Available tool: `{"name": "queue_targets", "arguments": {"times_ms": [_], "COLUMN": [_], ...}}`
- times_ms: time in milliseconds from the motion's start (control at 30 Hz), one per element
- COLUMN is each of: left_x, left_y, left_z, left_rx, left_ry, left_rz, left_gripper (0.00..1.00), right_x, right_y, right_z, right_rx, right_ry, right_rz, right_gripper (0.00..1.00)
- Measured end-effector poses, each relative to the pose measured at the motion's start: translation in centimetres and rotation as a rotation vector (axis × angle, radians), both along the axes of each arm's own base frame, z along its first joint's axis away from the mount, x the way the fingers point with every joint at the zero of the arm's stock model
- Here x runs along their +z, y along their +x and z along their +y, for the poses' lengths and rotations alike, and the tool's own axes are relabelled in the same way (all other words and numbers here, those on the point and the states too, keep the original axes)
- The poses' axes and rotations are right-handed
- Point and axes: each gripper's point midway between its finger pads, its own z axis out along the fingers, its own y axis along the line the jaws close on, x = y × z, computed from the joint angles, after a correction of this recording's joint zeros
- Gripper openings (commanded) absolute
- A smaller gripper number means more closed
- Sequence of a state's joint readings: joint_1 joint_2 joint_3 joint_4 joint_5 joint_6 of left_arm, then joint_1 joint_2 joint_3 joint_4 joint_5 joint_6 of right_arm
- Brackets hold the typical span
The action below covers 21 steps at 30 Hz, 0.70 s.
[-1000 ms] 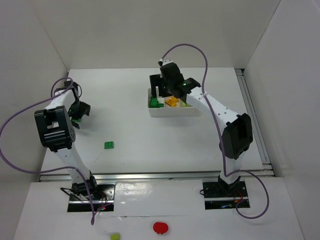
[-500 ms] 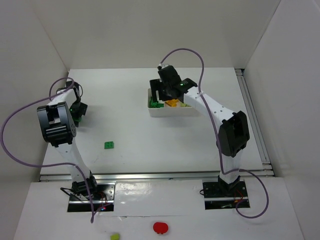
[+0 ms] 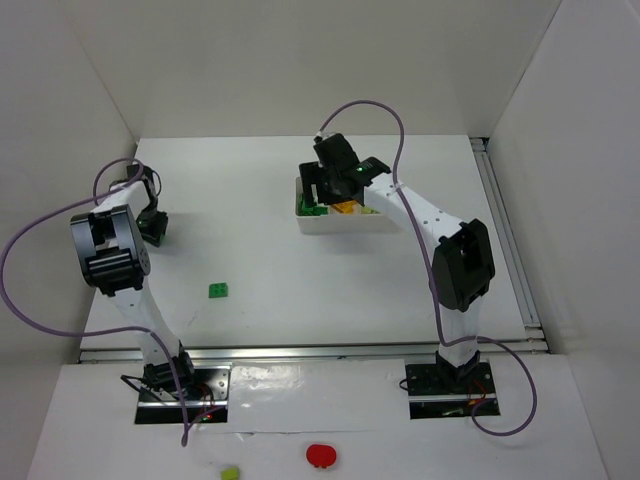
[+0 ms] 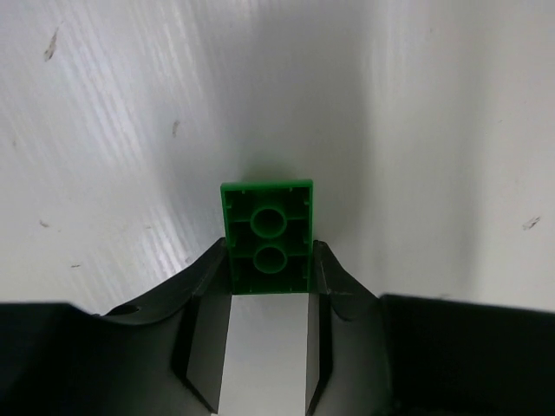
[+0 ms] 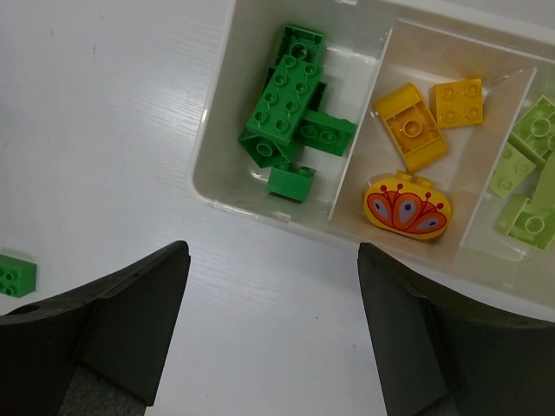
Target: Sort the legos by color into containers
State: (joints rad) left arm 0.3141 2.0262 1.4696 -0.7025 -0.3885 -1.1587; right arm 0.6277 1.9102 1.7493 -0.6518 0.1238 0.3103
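Note:
My left gripper [image 4: 269, 264] is shut on a dark green lego [image 4: 268, 234] whose hollow underside faces the camera; in the top view that gripper [image 3: 152, 228] is low at the table's far left, and the lego is hidden there. My right gripper [image 5: 270, 256] stands open with nothing in it over bare table, just in front of the white tray [image 5: 260, 212]. The tray's containers hold dark green legos [image 5: 290, 95] on the left, yellow ones [image 5: 412, 126] in the middle and pale green ones [image 5: 520, 173] on the right. Another green lego [image 3: 219, 290] lies loose on the table.
The tray [image 3: 345, 222] sits at the back centre under the right gripper [image 3: 325, 185]. A patterned yellow piece [image 5: 406, 206] lies in the middle container. White walls enclose the table; the left wall is close to my left gripper. A red round object [image 3: 321, 455] lies on the near ledge.
My left gripper has gone from open to shut on the green lego. The right gripper has shifted slightly left over the tray's left end and stays open.

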Motion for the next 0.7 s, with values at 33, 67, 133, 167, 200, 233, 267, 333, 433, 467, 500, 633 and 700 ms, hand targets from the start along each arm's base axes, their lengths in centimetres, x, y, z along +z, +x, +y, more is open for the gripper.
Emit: {"name": "queue_targets", "arguments": {"times_ms": [33,67,133,167,200,233,267,333,433,467,500,633,700], "left_x": [0.0,0.1,0.6,1.0,1.6,2.3,3.1,4.8,6.7,7.1,7.4,6.3,5.2], "left_y": [-0.3,-0.5,-0.9,-1.0,-1.1,-1.1,-1.1,-1.2,-1.6,-1.8,-2.1,-2.8,-2.9], "left_z": [-0.1,-0.2,-0.3,-0.3,-0.4,-0.4,-0.4,-0.4,-0.6,-0.9,-1.1,-3.3,-5.7], "left_rx": [0.000,0.000,-0.001,-0.002,-0.003,-0.003,-0.005,-0.008,-0.016,-0.028,-0.036,-0.087,-0.146], "left_ry": [-0.001,-0.002,0.000,0.004,0.007,0.013,0.020,0.033,0.051,0.054,0.056,0.020,-0.012], "left_rz": [0.001,0.003,-0.003,-0.012,-0.023,-0.040,-0.059,-0.096,-0.147,-0.154,-0.164,-0.149,-0.127], "left_gripper": [0.08,0.02,0.00,0.00,0.00,0.00,0.00,0.00,0.00,0.00,0.00,0.00,0.00], "right_x": [0.0,0.0,0.0,0.0,0.0,-0.1,-0.2,-0.4,-1.0,-1.2,-1.4,-1.7,-1.7], "right_y": [0.0,0.0,0.0,0.0,0.1,0.0,0.0,-0.1,-0.5,-0.7,-0.9,-1.1,-1.1], "right_z": [0.0,0.0,-0.1,-0.1,-0.1,-0.2,-0.2,-0.3,-0.6,-0.7,-0.8,-0.9,-0.9], "right_rx": [-0.001,-0.001,-0.005,-0.006,-0.008,-0.009,-0.011,-0.014,-0.017,-0.018,-0.019,-0.024,-0.028], "right_ry": [0.000,0.000,-0.001,-0.002,-0.003,-0.005,-0.006,-0.008,-0.013,-0.014,-0.017,-0.017,-0.013], "right_rz": [0.000,0.000,-0.001,-0.001,-0.002,-0.001,0.000,0.004,0.018,0.022,0.028,0.039,0.038], "right_gripper": [0.85,0.85,0.85,0.85,0.85,0.85,0.85,0.85,0.85,0.85,0.85,0.85,0.85]}}
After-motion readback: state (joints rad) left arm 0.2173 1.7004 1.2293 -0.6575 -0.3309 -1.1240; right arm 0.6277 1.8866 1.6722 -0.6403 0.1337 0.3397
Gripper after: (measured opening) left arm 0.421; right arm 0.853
